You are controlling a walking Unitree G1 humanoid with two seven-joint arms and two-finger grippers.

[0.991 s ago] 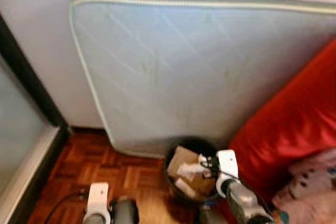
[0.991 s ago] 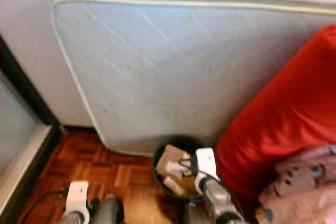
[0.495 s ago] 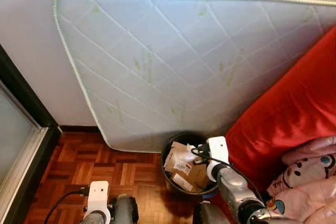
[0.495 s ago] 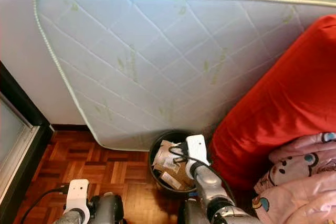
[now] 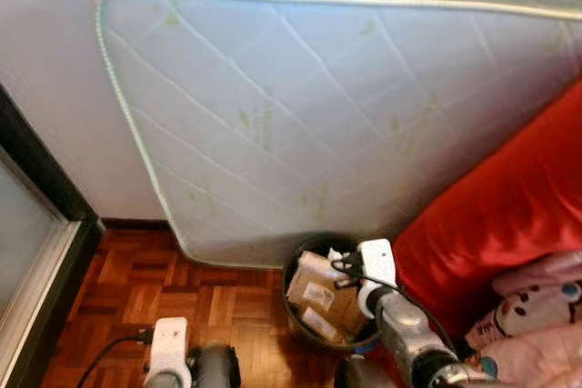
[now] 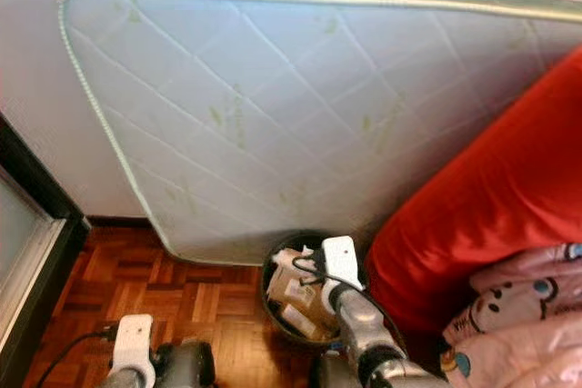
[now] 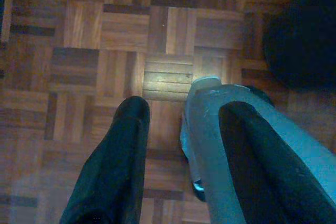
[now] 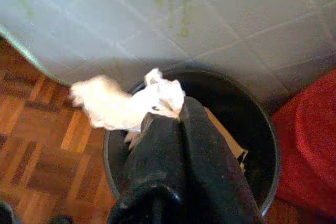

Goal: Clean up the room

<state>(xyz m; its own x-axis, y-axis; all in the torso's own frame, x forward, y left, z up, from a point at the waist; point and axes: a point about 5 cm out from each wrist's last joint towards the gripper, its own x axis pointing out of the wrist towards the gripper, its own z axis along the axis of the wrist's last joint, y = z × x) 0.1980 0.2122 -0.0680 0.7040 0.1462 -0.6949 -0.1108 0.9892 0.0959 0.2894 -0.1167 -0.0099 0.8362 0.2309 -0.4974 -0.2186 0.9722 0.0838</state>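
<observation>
A round black waste bin (image 8: 265, 145) stands on the parquet at the foot of a leaning mattress; several pieces of cardboard (image 5: 318, 295) lie in it. My right gripper (image 8: 181, 113) hangs just above the bin's mouth, shut on a crumpled white tissue (image 8: 123, 107) that sticks out past the fingertips toward the bin's rim. In the head views the right wrist (image 5: 376, 270) sits over the bin's (image 5: 290, 304) right side. My left gripper (image 7: 184, 106) hangs low and open over bare parquet, holding nothing.
A pale quilted mattress (image 5: 300, 115) leans on the wall behind the bin. A red cushion (image 5: 496, 215) and pink printed fabric (image 5: 536, 315) crowd the right. A dark door frame (image 5: 45, 170) stands at left. Open parquet (image 5: 136, 279) lies left of the bin.
The head view has shifted and sharpened from the blur a second ago. My right gripper stays over the bin, still holding the tissue. The left arm keeps hanging.
</observation>
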